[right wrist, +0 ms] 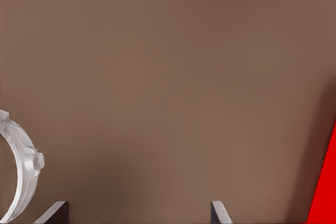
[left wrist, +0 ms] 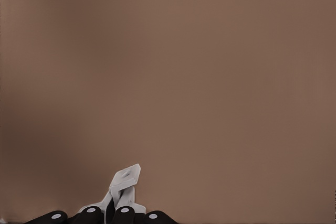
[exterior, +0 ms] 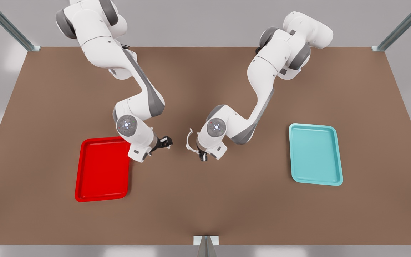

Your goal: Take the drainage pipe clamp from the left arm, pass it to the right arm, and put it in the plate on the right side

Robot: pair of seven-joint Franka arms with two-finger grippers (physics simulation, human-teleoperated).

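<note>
Brown tabletop (exterior: 205, 200) ran bare between two trays, and over its middle the two arms faced each other for the handover. On the front view's right, the left gripper (exterior: 202, 157) was pinching the drainage pipe clamp (exterior: 189, 141); in the left wrist view its black fingertips (left wrist: 124, 214) were pressed together on one bent tab of the clamp (left wrist: 124, 182). The white half-ring stood out ahead of that gripper, curving into the gap between the arms, held by one end, I'd say, so that the rest of the strip stayed free for the other arm to grab.

Opposite, the right gripper (exterior: 166, 142) hung just short of the clamp, apart from it, with its fingers spread wide. From its wrist camera, the two grey fingertips (right wrist: 52, 212) stood far apart and the clamp's arc (right wrist: 23, 174) sat off to one side of them, outside the gap, not between them. So the grip hadn't been taken yet, and my read was that this gripper needed to line up and close on the free arc before the left let go.

Behind the right gripper, close by its arm, lay the red plate (exterior: 102, 171), handy for the drop. The teal tray (exterior: 316, 155) sat well beyond the left arm, out of play.
</note>
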